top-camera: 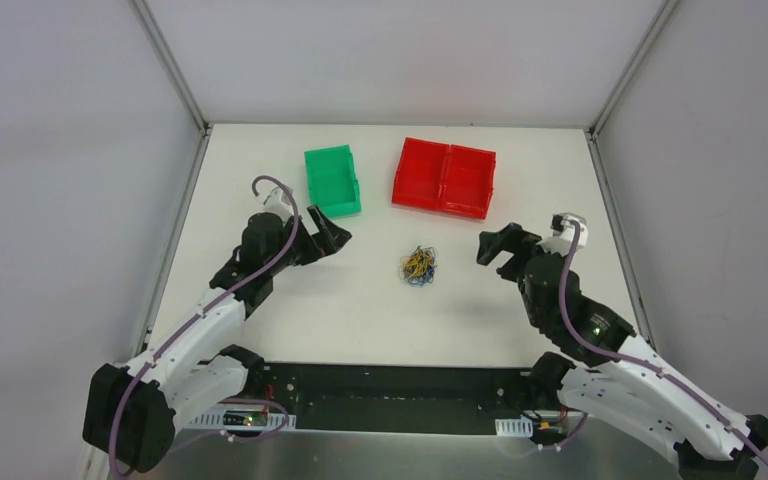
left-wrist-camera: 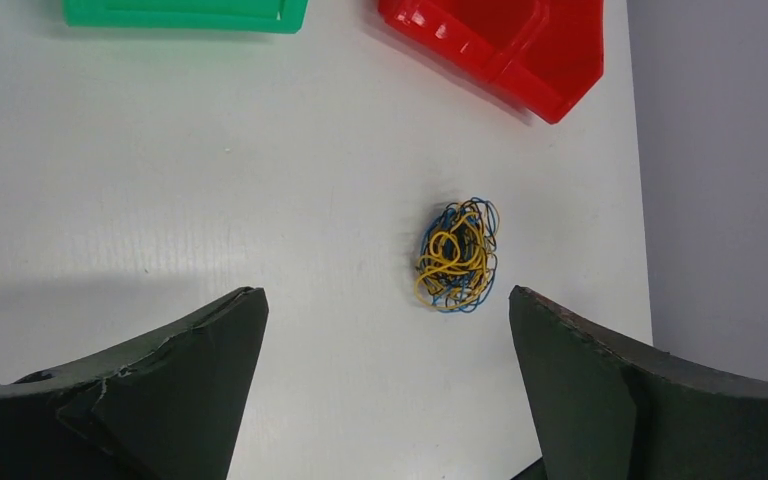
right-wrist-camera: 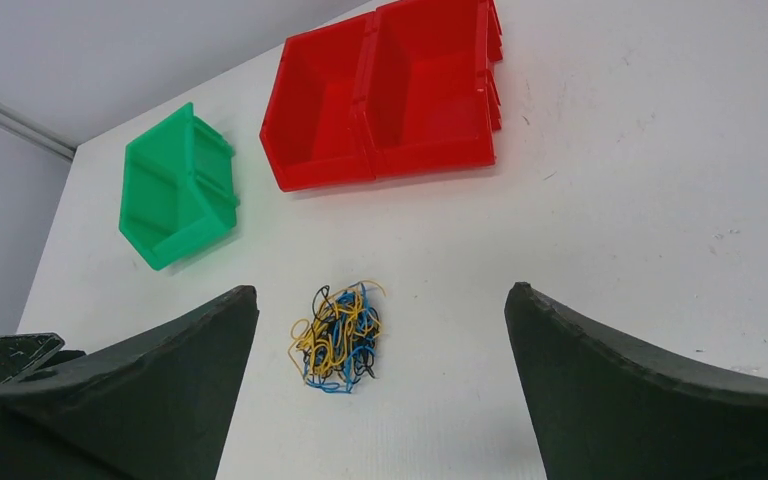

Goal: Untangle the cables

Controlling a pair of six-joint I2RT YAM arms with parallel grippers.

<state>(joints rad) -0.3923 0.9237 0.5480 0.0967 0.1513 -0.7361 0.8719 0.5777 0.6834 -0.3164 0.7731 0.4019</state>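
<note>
Top external view: a plain white tabletop point(top-camera: 380, 310) sits inside a booth of pale grey wall panels point(top-camera: 60, 150) joined by metal corner rails point(top-camera: 172, 70). At the far side stand a green bin point(top-camera: 332, 180) and, to its right and apart from it, a red bin point(top-camera: 444, 177) with two compartments. The cables point(top-camera: 420, 266) lie near the middle of the tabletop, on the near side of both bins and between the two arms, touching neither. They form one small tight knot of very thin looping strands. Yellow-orange shows most, with blue and a few black strands woven through, and some loops stick out at the edges. The left arm point(top-camera: 210, 310) has its jaws released and spread wide, holding nothing. The right arm point(top-camera: 600, 340) is the same, its jaws wide apart and clear of the knot.
</note>
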